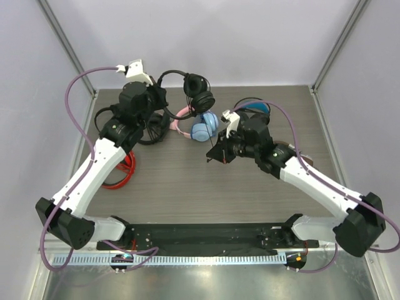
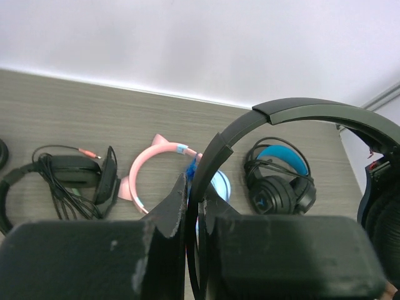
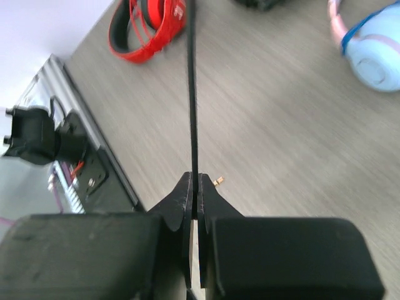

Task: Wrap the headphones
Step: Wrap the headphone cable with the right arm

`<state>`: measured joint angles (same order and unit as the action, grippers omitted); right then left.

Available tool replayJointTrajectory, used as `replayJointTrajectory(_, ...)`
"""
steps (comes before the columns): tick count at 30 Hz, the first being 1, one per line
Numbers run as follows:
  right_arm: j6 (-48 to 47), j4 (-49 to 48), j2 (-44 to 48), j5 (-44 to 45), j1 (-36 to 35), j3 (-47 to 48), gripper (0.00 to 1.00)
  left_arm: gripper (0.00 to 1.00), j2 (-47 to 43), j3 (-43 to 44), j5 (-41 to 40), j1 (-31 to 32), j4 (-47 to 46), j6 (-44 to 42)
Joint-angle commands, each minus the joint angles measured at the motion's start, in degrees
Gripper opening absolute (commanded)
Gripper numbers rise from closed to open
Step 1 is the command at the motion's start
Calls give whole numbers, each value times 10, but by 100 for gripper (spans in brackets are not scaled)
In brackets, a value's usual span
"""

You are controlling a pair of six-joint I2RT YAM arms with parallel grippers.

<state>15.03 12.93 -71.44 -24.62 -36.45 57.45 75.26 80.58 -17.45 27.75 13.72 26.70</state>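
L claw [image 2: 195, 190]: fingers clamped together on headband of the headphones [image 2: 284, 107]. Pair is held off the table [image 1: 187, 187], at 12 o'clock from table centre in top view, earcups at 3 o'clock of the claw.

R claw [image 3: 197, 190]: pinched shut on thin black cable [image 3: 192, 94], which runs straight to 12 o'clock in wrist view. Small gold tip [image 3: 219, 182] sits just beside fingers at 2 o'clock. Prob. the plug, too small to confirm.

Others on table, from centre:
- pink-and-blue pair [image 1: 199, 127], 12 o'clock
- blue-lined black pair [image 1: 257, 110], 1 o'clock
- red pair [image 1: 122, 172], 9 o'clock
- further black pair [image 2: 75, 172] w/ loose lead, under L arm
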Motion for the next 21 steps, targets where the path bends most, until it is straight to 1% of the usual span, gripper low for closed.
replayJointTrajectory(1,40,-116,53,109,-30,-37,1,0,1,24,-44,-1,-43,70)
replayJointTrajectory(2,40,-116,55,126,-52,-44,1,0,3,24,-51,-1,-42,75)
replayJointTrajectory(5,20,-99,67,172,-79,-36,1,0,12,31,-72,-1,-27,78)
replayJointTrajectory(8,10,-73,65,176,-99,-10,1,0,21,34,-89,1,-24,63)
replayJointTrajectory(9,5,-63,60,176,-104,0,1,0,22,33,-107,5,-24,57)
replayJointTrajectory(13,19,-21,50,158,-121,65,1,0,32,29,-141,12,-24,34)
replayJointTrajectory(21,98,-9,17,102,-122,157,1,0,43,20,-157,13,-30,19)
